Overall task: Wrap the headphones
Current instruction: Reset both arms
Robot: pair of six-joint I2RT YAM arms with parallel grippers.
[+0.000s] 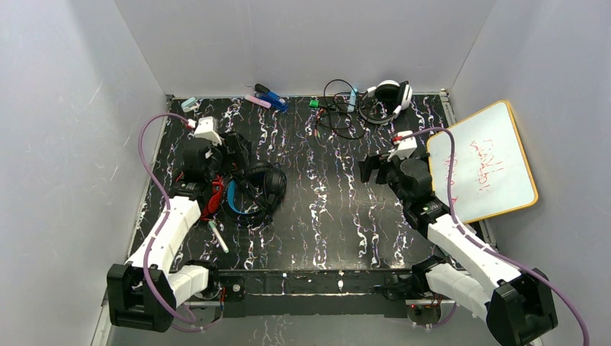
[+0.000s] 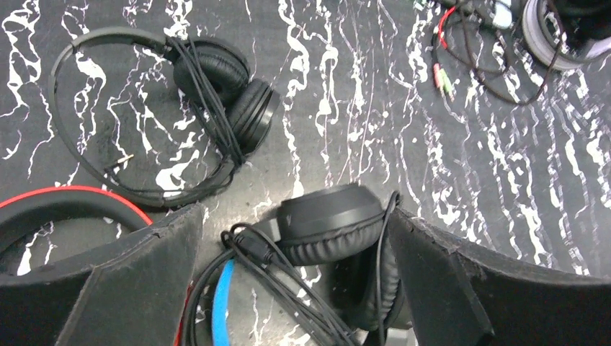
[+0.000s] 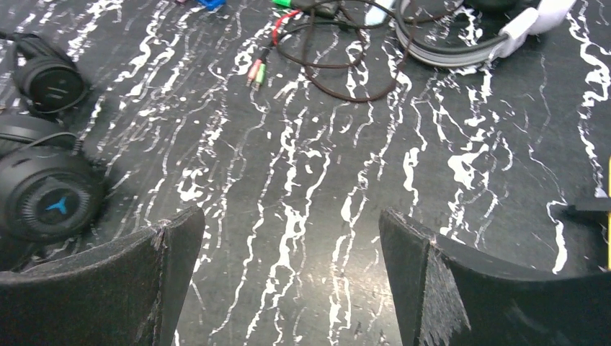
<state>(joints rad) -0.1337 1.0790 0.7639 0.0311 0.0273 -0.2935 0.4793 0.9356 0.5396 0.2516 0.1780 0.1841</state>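
The black headphones with a blue headband [image 1: 252, 193] lie left of centre on the black marbled table [image 1: 324, 209]. Their cable is bunched across the band [image 2: 223, 295]. My left gripper [image 2: 294, 216] is open and is held high above the table. The padded ear cups and the cable lie well below its empty fingers. The all-black headphones [image 2: 216, 86] lie beyond, with the cord wound round their cups. A red headphones band [image 2: 72, 194] shows at the left. My right gripper [image 3: 290, 216] is open above bare table [image 1: 371, 169].
A white headset [image 1: 389, 94] with a loose brown cable [image 3: 339, 68] and coloured plugs [image 3: 256, 72] lies at the back. Markers [image 1: 270, 97] rest by the back wall and a pen [image 1: 218, 236] at the front left. A whiteboard [image 1: 483, 162] leans at the right edge.
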